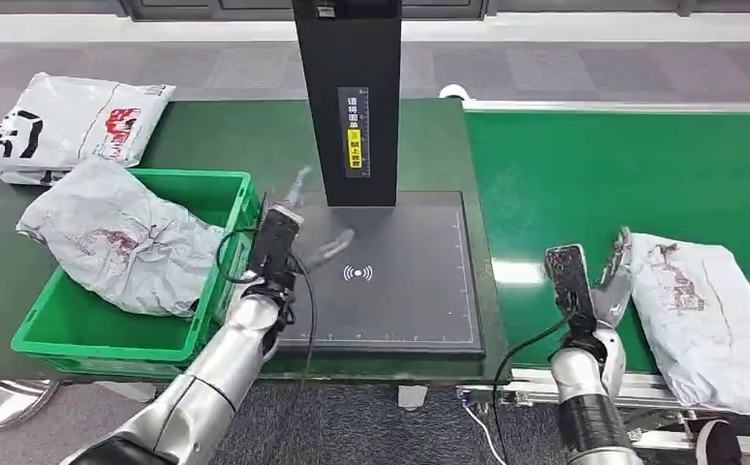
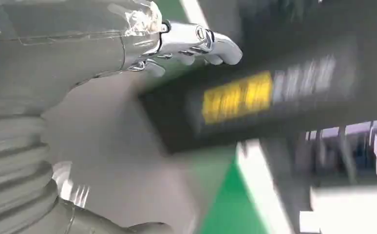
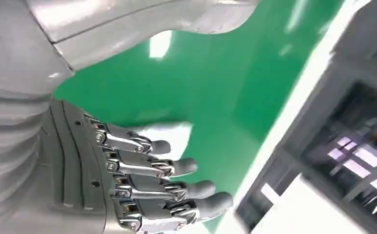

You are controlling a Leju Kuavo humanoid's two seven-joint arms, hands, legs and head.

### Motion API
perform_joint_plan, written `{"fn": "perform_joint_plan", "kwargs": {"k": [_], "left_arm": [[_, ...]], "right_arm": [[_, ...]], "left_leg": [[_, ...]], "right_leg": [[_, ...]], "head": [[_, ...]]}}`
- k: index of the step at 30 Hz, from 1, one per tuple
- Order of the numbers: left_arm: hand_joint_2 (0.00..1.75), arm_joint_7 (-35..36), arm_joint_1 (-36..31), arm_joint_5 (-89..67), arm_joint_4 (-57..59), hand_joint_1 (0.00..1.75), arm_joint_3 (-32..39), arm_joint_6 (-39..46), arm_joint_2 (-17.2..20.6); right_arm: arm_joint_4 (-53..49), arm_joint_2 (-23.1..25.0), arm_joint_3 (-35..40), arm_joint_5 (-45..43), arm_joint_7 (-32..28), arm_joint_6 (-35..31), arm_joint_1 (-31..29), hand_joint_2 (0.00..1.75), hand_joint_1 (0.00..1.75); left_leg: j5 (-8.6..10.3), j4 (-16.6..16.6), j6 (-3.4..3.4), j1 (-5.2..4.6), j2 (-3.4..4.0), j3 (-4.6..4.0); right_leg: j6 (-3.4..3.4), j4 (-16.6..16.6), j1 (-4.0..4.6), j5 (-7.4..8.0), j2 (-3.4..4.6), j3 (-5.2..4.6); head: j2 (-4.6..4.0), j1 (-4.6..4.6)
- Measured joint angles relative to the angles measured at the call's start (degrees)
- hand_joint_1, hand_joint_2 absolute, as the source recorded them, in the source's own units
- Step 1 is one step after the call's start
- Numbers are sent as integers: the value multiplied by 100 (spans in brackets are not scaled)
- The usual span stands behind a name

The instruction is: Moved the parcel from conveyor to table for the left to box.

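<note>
The right robot hand is hovering over the green conveyor belt, its fingers lying extended, apart and holding nothing. The belt's pale edge rail is running diagonally alongside. The surroundings beyond are appearing blurred.

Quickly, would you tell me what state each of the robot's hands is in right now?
Left hand: open, holding nothing, above the scanner pad.
Right hand: open, holding nothing, beside the parcel on the conveyor.
</note>
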Motion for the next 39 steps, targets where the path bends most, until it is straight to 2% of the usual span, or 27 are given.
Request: {"fn": "perform_joint_plan", "kwargs": {"k": [2, 5, 11, 17, 22, 23, 24, 25, 27, 29, 39], "left_arm": [[175, -28, 1, -39, 234, 0, -184, -71, -63], [175, -15, 1, -57, 481, 0, -376, -102, -116], [175, 321, -89, -55, 812, 0, -513, -190, -181], [175, 302, -158, 4, 1003, 0, -553, -262, -210], [175, 282, -234, 7, 1097, 0, -566, -347, -227], [175, 282, -255, 7, 1114, 0, -566, -347, -229], [175, 282, -271, 7, 1125, 0, -568, -347, -234], [175, 282, -282, 4, 1136, 0, -570, -345, -238], [175, 284, -311, -129, 1167, 0, -605, -264, -251], [175, 306, -364, -245, 1197, 0, -677, -200, -282], [175, 417, -475, -442, 1208, 0, -802, -130, -347]], "right_arm": [[254, -118, -136, 1127, 624, -140, -27, 175, 0], [778, -341, -409, 2853, 2014, -168, -158, 175, 0], [1728, -784, -793, 4450, 3666, -175, -433, 175, 0], [2323, -1049, -1012, 4862, 4154, 346, -525, 175, 0], [2660, -1143, -1123, 4921, 4493, 1299, -600, 175, 0], [2710, -1154, -1134, 4923, 4499, 1354, -608, 175, 154], [2751, -1169, -1154, 4923, 4500, 1379, -618, 175, 175], [2782, -1171, -1176, 4914, 4497, 1435, -625, 175, 175], [2863, -1176, -1281, 4712, 4397, 2016, -672, 175, 175], [2878, -1176, -1445, 4527, 4149, 2322, -713, 175, 175], [2858, -1152, -2039, 4528, 3409, 1757, -724, 175, 175]], "left_leg": [[-5, 0, 7, -4, 0, -1], [-7, 0, 11, -8, 1, 0], [-8, 0, 12, -8, -2, -1], [-8, 0, 12, -7, -1, -1], [-8, 0, 12, -7, 0, -1], [-8, 0, 12, -7, -1, -2], [-8, 0, 12, -7, -1, -2], [-8, 0, 12, -7, 0, -1], [-8, 0, 12, -7, 1, 1], [-8, 0, 13, -6, 0, 4], [-12, 2, 21, -7, 1, 7]], "right_leg": [[2, 0, -7, 1, 1, -1], [5, 0, -13, 1, 3, -4], [6, 0, -12, 0, 1, -4], [6, 0, -11, 0, 2, -4], [6, 0, -11, 0, 4, -5], [6, 0, -11, 0, 3, -5], [6, 0, -12, 0, 3, -5], [6, 0, -12, 0, 4, -4], [6, 0, -10, 0, 6, -4], [8, 0, -9, -2, 4, 3], [18, -2, -11, 2, -1, 13]], "head": [[0, 0], [0, 0], [0, 0], [0, 0], [0, 2], [0, 2], [0, 0], [0, 2], [0, 0], [0, 0], [0, 2]]}}
